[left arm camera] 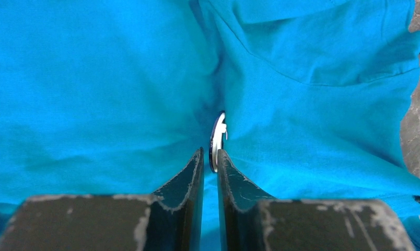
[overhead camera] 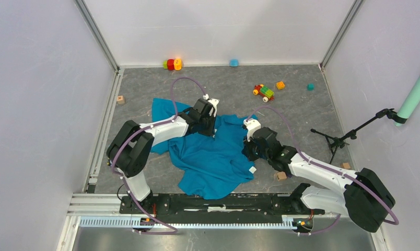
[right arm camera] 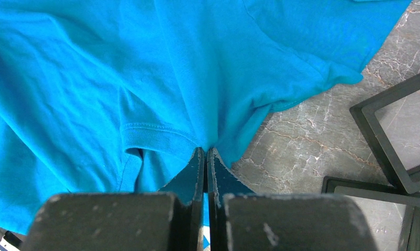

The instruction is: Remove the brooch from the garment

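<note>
The blue garment [overhead camera: 213,157] lies crumpled on the grey table. In the left wrist view the brooch [left arm camera: 217,137] shows edge-on as a thin dark disc with a white clasp, standing up from the cloth [left arm camera: 119,94]. My left gripper [left arm camera: 210,157] is shut on the brooch's lower edge, and its fingertips [left arm camera: 197,167] stand almost together. In the top view the left gripper [overhead camera: 205,119] is over the garment's far part, and the brooch is hidden there. My right gripper [right arm camera: 205,152] is shut on a fold of the garment's edge [right arm camera: 161,136], at the cloth's right side [overhead camera: 249,145].
Black square frames [right arm camera: 391,130] lie on the table right of my right gripper. A white tag [overhead camera: 253,169] sits at the garment's right edge, with a wooden cube [overhead camera: 280,175] near it. Toy blocks [overhead camera: 172,64] and a toy car [overhead camera: 264,92] lie at the back. A small stand [overhead camera: 349,137] is at the right.
</note>
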Tool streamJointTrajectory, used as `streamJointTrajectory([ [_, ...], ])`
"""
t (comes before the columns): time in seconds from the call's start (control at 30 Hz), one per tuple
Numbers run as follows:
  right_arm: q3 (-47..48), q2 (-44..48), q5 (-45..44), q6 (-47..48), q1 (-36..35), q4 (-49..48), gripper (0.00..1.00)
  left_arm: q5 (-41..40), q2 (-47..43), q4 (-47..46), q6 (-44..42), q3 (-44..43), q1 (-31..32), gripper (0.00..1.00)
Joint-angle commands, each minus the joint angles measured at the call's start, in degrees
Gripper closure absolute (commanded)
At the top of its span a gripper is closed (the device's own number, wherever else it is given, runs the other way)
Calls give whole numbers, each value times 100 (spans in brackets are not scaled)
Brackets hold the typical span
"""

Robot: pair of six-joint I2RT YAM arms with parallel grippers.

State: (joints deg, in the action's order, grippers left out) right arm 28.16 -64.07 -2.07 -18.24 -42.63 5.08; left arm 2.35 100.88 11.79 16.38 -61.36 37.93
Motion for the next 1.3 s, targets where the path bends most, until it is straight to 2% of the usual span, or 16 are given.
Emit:
streamJointTrajectory([
  [0.0,200,57,1,-47,9,-58,98,349,87,-219,-23,-56,-41,88],
  [0.07,190,63,-47,-35,9,-51,98,346,41,-230,-62,-26,-40,97],
  [0.27,622,-93,-975,102,59,427,100,346,-237,102,49,15,-40,98],
  [0.47,799,-167,-1213,63,153,504,100,407,-676,336,251,246,-39,98],
  [0.57,800,-167,-1132,78,203,508,100,586,-722,582,284,243,-18,98],
  [0.67,784,-156,-684,203,211,424,98,683,-828,390,420,428,-14,98],
  [0.7,765,-142,-477,241,211,376,95,726,-892,265,481,505,-14,98],
  [0.8,672,-5,-234,298,212,293,71,1063,-1066,95,629,593,-23,98],
  [0.9,588,252,-118,243,241,84,54,1597,-1243,-23,932,593,-28,98],
  [0.97,514,404,136,101,264,-189,44,1934,-1412,-243,1225,671,-40,98],
  [1.03,402,504,356,-204,303,-550,28,2180,-1618,-496,1524,807,-81,98],
  [1.1,272,548,488,-593,337,-995,18,2435,-1827,-759,1838,984,-195,98],
  [1.27,-319,677,477,-2053,413,-2407,16,3119,-2159,-1651,2575,1459,-490,98],
])
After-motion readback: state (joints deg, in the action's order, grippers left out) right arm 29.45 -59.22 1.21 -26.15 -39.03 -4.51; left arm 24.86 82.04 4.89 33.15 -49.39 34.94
